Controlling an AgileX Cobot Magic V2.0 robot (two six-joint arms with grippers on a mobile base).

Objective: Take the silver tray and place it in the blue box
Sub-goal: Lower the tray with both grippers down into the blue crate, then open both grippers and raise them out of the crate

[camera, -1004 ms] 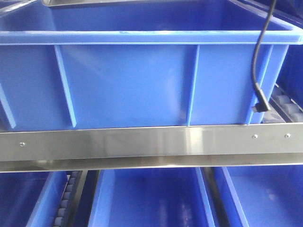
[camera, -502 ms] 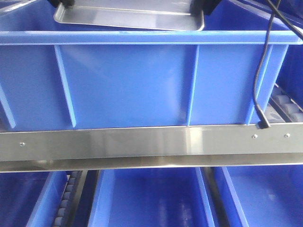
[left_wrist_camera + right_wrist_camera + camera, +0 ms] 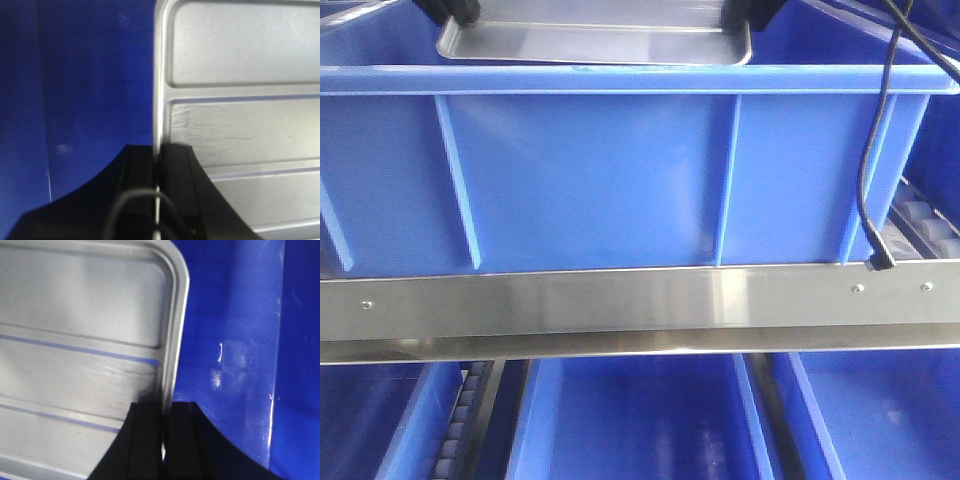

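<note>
**Both tools pinching the silver tray over the blue box**

Left tool [image 3: 157,195] is pinching the left rim of the silver tray [image 3: 240,135], 1 black finger [image 3: 137,190] sitting outside the rim and the other [image 3: 182,190] pressing on the tray's inner side, the thin metal edge running between them. Right tool [image 3: 163,440] is doing the same at the opposite rim, its 2 black fingers closing on the raised edge near a rounded corner of the silver tray [image 3: 80,355].

From the front view, the silver tray [image 3: 595,42] is hanging level at 12 o'clock, just above the near rim of the blue box [image 3: 620,170], with the dark fingers of the left tool [image 3: 450,10] and right tool [image 3: 750,12] showing at its 2 ends. Both wrist views are showing deep blue plastic of the blue box [image 3: 75,100] beside the tray edges, so the tray is sitting inside the box's outline. Whether it is touching the floor of the box cannot be told.

A black cable [image 3: 868,150] is drooping at 3 o'clock in front of the box. A steel rail [image 3: 620,300] is carrying the box, and more blue crates [image 3: 630,420] are lying below at 6 o'clock.
</note>
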